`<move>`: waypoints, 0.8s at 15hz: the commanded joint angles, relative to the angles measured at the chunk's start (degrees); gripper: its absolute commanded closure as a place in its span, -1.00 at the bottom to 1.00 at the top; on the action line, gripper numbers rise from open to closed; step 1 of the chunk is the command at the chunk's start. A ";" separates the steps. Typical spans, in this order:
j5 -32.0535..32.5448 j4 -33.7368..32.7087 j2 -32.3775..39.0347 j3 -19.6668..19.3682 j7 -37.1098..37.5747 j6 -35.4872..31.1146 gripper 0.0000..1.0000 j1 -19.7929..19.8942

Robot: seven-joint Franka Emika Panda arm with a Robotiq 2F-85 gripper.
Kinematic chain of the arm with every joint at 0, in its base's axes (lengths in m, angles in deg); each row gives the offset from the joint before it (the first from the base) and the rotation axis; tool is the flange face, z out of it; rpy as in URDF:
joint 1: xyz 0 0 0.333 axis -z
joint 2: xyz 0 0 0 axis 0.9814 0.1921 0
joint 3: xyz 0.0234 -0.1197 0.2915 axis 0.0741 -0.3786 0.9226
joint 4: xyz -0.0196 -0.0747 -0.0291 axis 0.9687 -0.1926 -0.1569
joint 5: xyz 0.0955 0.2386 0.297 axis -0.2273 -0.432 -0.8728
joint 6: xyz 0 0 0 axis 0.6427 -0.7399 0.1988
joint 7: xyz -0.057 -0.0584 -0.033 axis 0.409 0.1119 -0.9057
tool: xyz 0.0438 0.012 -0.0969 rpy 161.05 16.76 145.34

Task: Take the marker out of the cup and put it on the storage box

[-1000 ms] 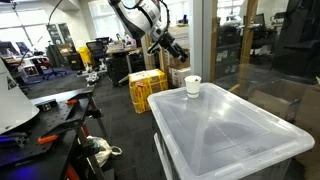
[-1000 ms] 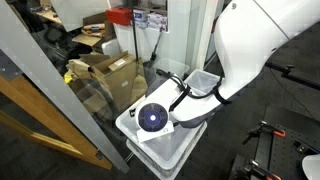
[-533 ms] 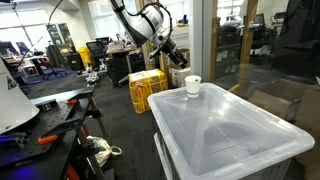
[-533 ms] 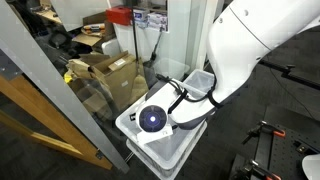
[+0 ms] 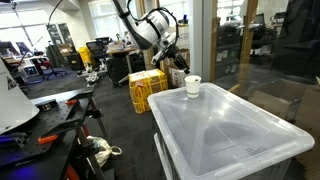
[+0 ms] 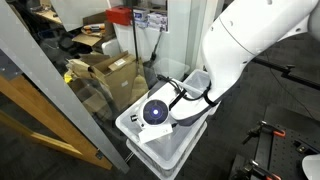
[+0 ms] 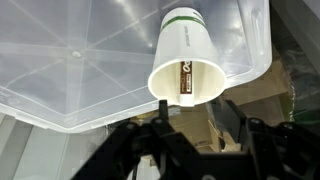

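A cluttered lab stretches behind, with yellow crates (image 5: 147,90) on the dark floor. In front sits the storage box (image 5: 230,130), its clear ridged lid looking slick and probably springy. The cup (image 5: 192,86) stands near a corner of the lid, and the marker (image 7: 184,80) is inside it, side-on in the wrist view. My claw (image 7: 195,135) hangs partly open and empty, short of the cup. The marker looks light, stiff and smooth. I'd pinch its upper end, as the cup may tip or slide easily.

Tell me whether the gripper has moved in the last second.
Yes. In an exterior view the gripper has dropped lower and closer to the white cup, which stays put on the storage box.
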 commanded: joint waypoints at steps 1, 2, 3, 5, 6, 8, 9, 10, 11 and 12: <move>0.05 -1.19 1.19 0.19 -2.79 -1.90 -0.19 1.24; 0.00 -1.14 1.27 0.16 -3.29 -1.62 -0.20 1.29; 0.02 -1.06 1.32 0.16 -3.38 -1.51 -0.22 1.35; -0.09 -1.00 1.44 0.20 -4.00 -1.27 -0.20 1.44; -0.08 -1.10 1.56 0.19 -4.26 -1.23 -0.20 1.44; 0.11 -1.28 1.73 0.13 -4.35 -1.21 -0.17 1.35; 0.02 -1.43 1.88 0.16 -4.62 -1.24 -0.14 1.39; -0.01 -1.57 2.02 0.13 -4.91 -1.15 -0.13 1.37; -0.06 -1.74 2.19 0.10 -4.95 -1.07 -0.14 1.37; -0.22 -1.87 2.36 0.11 -5.05 -0.97 -0.12 1.42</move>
